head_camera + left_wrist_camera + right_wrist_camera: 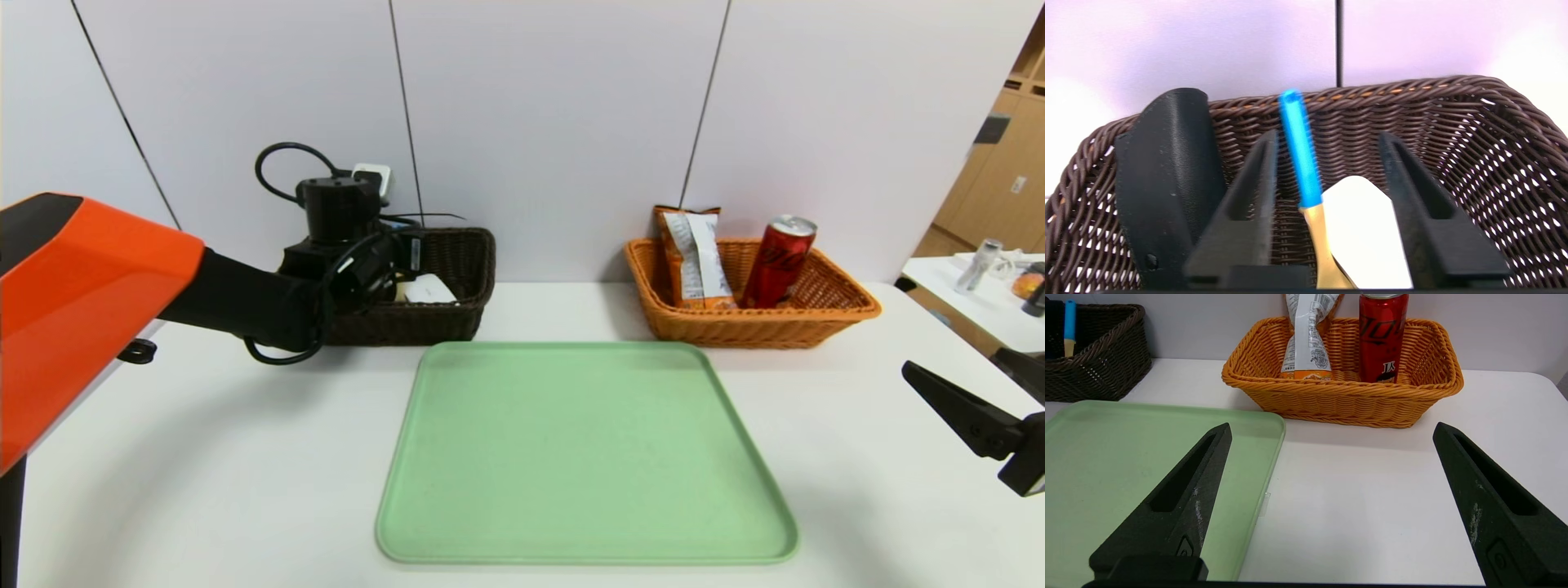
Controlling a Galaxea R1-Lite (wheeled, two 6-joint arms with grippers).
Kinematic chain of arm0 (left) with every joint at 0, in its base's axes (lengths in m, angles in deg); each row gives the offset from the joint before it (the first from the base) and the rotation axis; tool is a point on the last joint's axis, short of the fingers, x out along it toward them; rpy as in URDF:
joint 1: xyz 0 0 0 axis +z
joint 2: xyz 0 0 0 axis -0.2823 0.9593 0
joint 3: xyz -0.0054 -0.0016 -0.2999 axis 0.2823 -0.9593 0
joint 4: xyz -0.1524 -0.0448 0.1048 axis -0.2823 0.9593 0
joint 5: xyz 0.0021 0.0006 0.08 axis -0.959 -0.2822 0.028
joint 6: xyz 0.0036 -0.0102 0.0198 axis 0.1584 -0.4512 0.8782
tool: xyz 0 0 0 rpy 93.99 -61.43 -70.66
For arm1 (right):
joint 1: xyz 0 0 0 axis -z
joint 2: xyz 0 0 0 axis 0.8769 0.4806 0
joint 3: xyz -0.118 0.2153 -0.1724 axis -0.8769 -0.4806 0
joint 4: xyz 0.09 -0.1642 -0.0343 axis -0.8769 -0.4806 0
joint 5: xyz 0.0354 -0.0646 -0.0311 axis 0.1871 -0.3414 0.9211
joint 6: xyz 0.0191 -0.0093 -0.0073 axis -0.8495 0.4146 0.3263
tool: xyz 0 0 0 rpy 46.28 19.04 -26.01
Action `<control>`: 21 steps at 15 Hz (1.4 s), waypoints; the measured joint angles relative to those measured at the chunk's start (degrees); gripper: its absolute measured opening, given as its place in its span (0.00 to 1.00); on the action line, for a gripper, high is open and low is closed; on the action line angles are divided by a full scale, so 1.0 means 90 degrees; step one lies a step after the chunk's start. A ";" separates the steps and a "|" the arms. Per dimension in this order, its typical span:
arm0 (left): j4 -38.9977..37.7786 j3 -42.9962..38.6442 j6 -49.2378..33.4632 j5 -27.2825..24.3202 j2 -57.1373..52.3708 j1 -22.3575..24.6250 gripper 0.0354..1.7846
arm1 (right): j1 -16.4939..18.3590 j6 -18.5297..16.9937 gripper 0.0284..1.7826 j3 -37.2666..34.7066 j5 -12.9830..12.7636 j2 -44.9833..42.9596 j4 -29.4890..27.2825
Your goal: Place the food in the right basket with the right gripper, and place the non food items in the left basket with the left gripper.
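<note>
My left gripper is open over the dark brown basket at the back left. The blue-handled yellow spoon stands tilted between its fingers and neither finger touches it. The white oblong case leans beside the spoon, and the long black case stands against the basket wall. The marker is hidden. The orange basket holds the red soda can and the snack bag, both upright. My right gripper is open and empty, raised over the table in front of that basket.
A green tray lies bare in the middle of the white table, and its edge shows in the right wrist view. The wall behind the dark basket is bare. A side table stands at the far right.
</note>
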 joint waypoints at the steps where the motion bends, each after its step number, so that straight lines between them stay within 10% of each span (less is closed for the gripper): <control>1: 0.0000 0.0000 0.0003 0.0000 -0.0012 0.0007 0.57 | 0.0000 0.0000 0.95 0.0000 0.0003 -0.0003 0.0000; 10: 0.0423 -0.1210 0.0020 -0.0015 -0.2101 0.0192 0.83 | 0.0000 0.0009 0.95 0.0192 0.0003 -0.0554 -0.0316; 21: 0.0135 -0.7140 -0.0046 -0.0626 -0.7528 0.0956 0.92 | 0.0000 -0.0004 0.95 0.0561 0.0557 -0.3782 -0.4282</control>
